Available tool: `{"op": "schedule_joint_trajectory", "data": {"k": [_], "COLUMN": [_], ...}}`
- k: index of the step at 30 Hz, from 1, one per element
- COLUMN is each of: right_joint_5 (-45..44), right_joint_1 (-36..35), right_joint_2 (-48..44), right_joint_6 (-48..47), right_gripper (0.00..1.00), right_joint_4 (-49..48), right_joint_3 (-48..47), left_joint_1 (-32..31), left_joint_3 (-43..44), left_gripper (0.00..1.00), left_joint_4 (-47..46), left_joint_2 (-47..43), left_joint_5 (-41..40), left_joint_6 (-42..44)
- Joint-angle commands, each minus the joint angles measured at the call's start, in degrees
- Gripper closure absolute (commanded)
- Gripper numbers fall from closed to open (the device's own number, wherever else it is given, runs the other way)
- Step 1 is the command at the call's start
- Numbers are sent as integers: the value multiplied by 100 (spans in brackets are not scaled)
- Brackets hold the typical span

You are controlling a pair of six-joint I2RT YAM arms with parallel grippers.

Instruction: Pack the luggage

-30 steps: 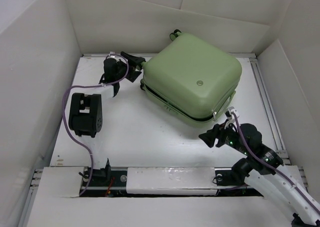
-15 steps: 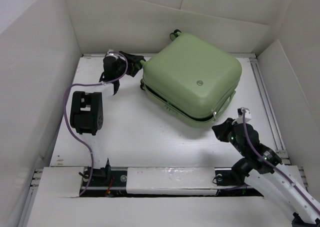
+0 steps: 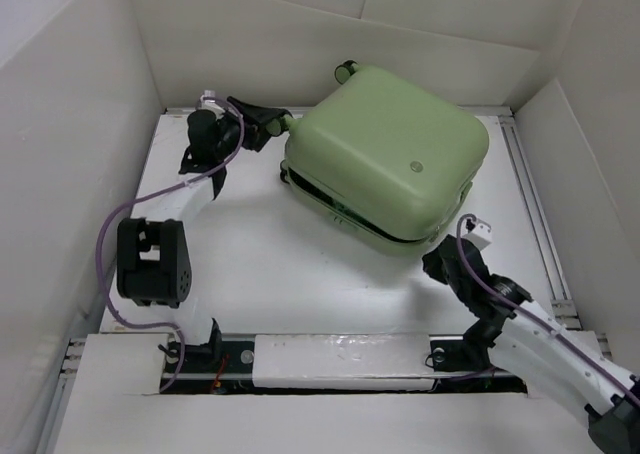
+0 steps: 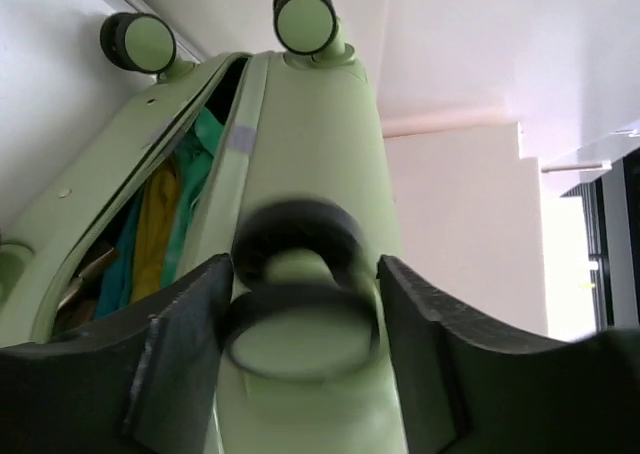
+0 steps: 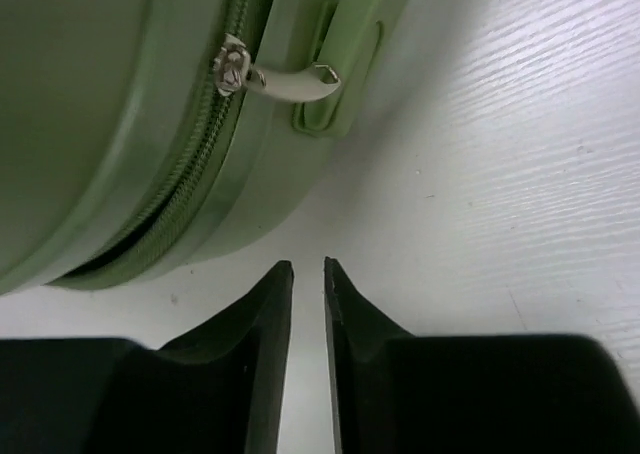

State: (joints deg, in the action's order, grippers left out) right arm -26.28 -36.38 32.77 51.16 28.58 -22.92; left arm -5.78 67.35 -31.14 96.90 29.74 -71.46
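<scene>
Clothes [image 4: 150, 224] are packed in the suitcase [image 3: 385, 164] (zipper [image 5: 200, 164] undone); a wheel [image 4: 300, 339] is clamped by the left gripper [image 4: 305, 274]; right gripper [image 5: 305, 269] nearly closed, empty.

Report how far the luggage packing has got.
Done: yellow and teal clothes lie inside the luggage, seen through its gap. In hand: the left gripper clamps a wheel; the right gripper, nearly shut and empty, is near the zipper pull. Left: the luggage is ajar, so it needs closing and zipping.

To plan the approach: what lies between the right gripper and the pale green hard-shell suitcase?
Only bare white table, seen in right wrist view, between right gripper and green suitcase.
</scene>
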Motion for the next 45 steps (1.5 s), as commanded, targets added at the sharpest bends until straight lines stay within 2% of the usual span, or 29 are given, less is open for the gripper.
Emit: {"op": "schedule_joint_trajectory", "data": {"k": [1,4,9,12,16,18,19,20,21,24,25,26,29,31,33,36,37,38,39,40,42,45], "right_joint_5": [236,553,1186,1327,994,1072,1073,1073,1003,363,187,-111,-272,-272,-46,324,326,326,404,457,536,747], "right_joint_1": [61,114,166,166,166,166,166,166,114,114,114,114,114,175,272,448,448,448,448,448,448,448], "right_joint_2": [413,835,1143,1143,461,99,-76,-383,-525,-1061,-1184,-1307,-1476,-1012,-564,149,220,221,99,-42,-630,-1517], "right_joint_6": [9,-298,-641,-642,-580,-580,-650,-651,-651,-433,-353,-352,-509,-833,-1220,-1810,-1811,-1811,-1759,-1758,-1522,-1408], "right_gripper": [74,64,55,53,53,51,47,45,43,36,34,32,32,43,52,56,56,54,47,44,39,37], "right_joint_4": [-1125,-1837,-2750,-2752,-2252,-2050,-1849,-1290,-928,242,419,490,307,26,-220,-458,-345,-344,-344,-344,-151,60], "right_joint_3": [68,121,173,174,243,244,113,8,-133,-608,-687,-757,-758,-811,-942,-1188,-1189,-1189,-1102,-1040,-908,-592], "left_joint_1": [104,104,104,104,156,156,156,156,156,156,156,156,156,104,-97,-389,-389,-389,-389,-389,-275,-56], "left_joint_3": [-186,-705,-1512,-1856,-2086,-1981,-1772,-1682,-1603,-1497,-1497,-1549,-1698,-1892,-2006,-1867,-1805,-1805,-1805,-1726,-1568,-1260], "left_gripper": [100,100,100,100,100,100,100,100,97,68,52,47,42,50,50,41,38,30,25,17,9,4], "left_joint_4": [-903,-903,-903,-956,-1184,-705,-492,-316,-158,160,221,222,222,222,467,914,968,969,865,864,811,811], "left_joint_2": [-1023,-1331,-1551,-1552,-1552,-1613,-1613,-1613,-1665,-1727,-1727,-1814,-2008,-2270,-2473,-2536,-2475,-2405,-2404,-2300,-1949,-1379], "left_joint_5": [313,437,437,437,437,288,218,156,16,-100,-100,-152,-152,-231,-529,-987,-987,-1040,-1040,-988,-804,-531], "left_joint_6": [18,18,229,387,387,736,887,1010,1116,1337,1337,1337,1389,1502,1713,2101,2101,2101,2101,2040,1987,1777]}}
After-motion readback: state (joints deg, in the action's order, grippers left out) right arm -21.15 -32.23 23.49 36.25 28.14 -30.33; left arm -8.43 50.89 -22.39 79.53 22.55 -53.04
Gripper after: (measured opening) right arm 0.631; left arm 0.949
